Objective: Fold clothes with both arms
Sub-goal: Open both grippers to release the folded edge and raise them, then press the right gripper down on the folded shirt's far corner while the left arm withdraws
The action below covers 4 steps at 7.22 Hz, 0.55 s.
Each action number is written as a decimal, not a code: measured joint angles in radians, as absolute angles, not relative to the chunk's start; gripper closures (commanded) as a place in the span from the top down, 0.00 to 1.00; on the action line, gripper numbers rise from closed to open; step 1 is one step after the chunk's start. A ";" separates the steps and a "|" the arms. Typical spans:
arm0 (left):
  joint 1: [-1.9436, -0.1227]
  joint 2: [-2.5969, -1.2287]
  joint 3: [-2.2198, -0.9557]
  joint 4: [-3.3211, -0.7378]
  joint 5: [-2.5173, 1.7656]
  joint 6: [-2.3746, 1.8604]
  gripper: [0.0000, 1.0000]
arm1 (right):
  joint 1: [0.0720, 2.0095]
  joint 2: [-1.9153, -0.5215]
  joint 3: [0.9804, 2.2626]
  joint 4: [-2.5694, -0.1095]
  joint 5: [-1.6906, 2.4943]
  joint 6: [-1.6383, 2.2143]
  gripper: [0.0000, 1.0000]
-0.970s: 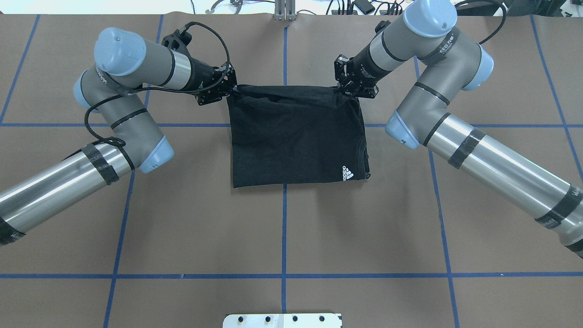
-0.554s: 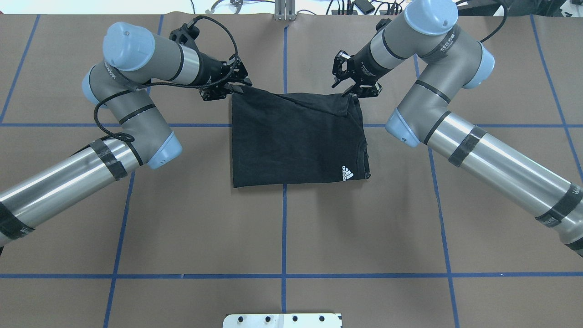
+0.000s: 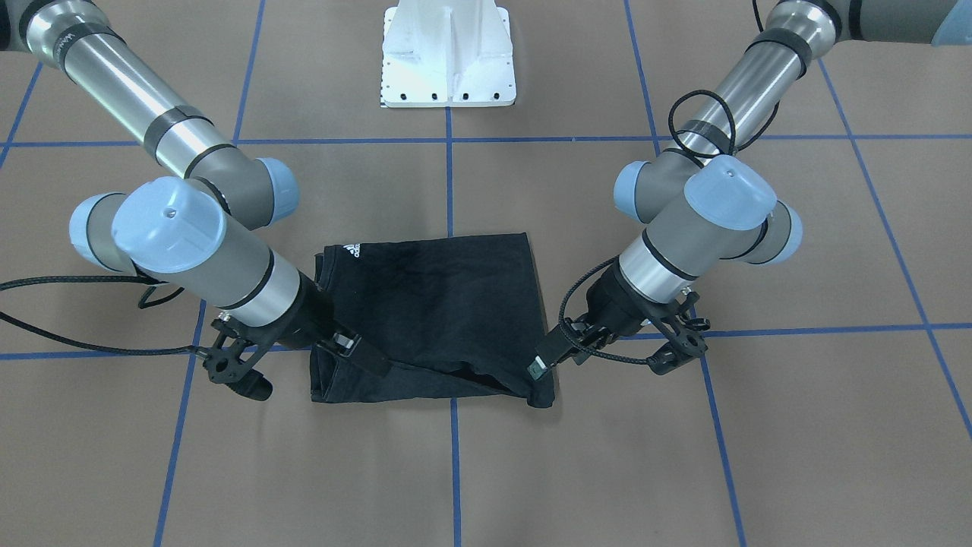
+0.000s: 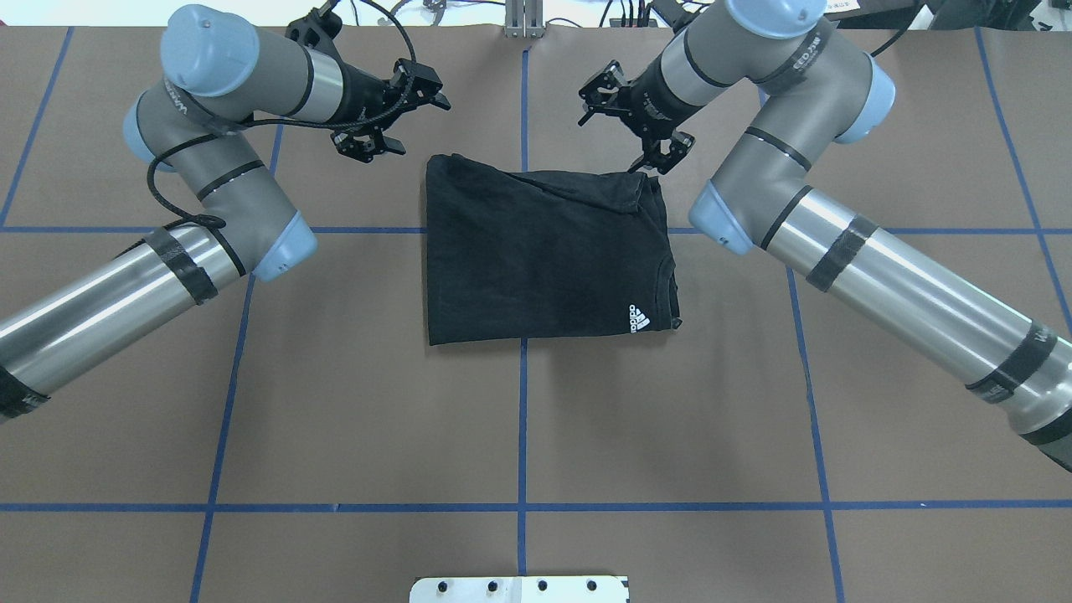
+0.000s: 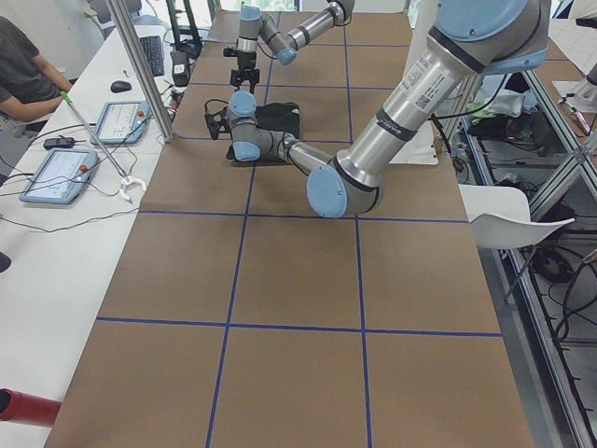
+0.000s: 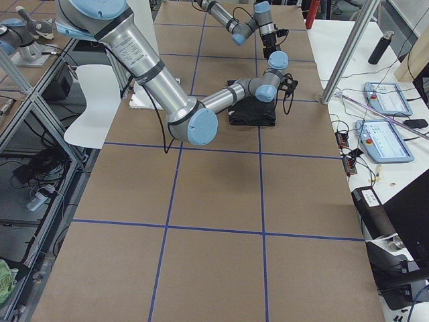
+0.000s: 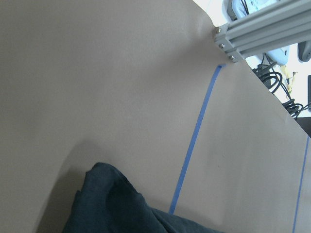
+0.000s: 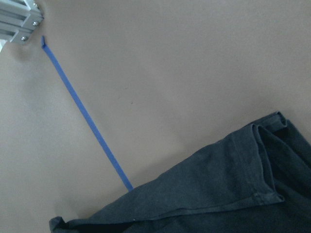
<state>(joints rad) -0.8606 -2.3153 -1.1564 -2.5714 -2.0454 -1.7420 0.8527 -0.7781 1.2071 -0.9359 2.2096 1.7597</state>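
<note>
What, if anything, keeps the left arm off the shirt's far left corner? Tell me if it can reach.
Probably yes. The left tool hangs open just beyond the far left corner of the shirt, only table between them. The right arm is at the other corner, out of the way.

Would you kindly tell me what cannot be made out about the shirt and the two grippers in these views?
- T-shirt lower layers: covered by the top layer in every view.
- Left gripper and right gripper: outside the frame of both wrist views.
- Side views: both grippers too small and far; the near arm overlaps the T-shirt.
- Front-facing view: black fingers merge with black cloth, so contact is unclear.
</note>
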 measured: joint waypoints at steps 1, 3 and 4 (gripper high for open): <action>-0.886 -2.300 -1.158 -2.568 -2.077 -1.737 1.00 | 0.822 -0.765 1.210 -0.970 2.200 1.746 1.00; -0.929 -2.245 -1.173 -2.566 -2.120 -1.685 1.00 | 0.757 -0.727 1.213 -1.099 2.114 1.627 1.00; -0.938 -2.221 -1.184 -2.566 -2.124 -1.659 1.00 | 0.739 -0.712 1.214 -1.164 2.073 1.540 1.00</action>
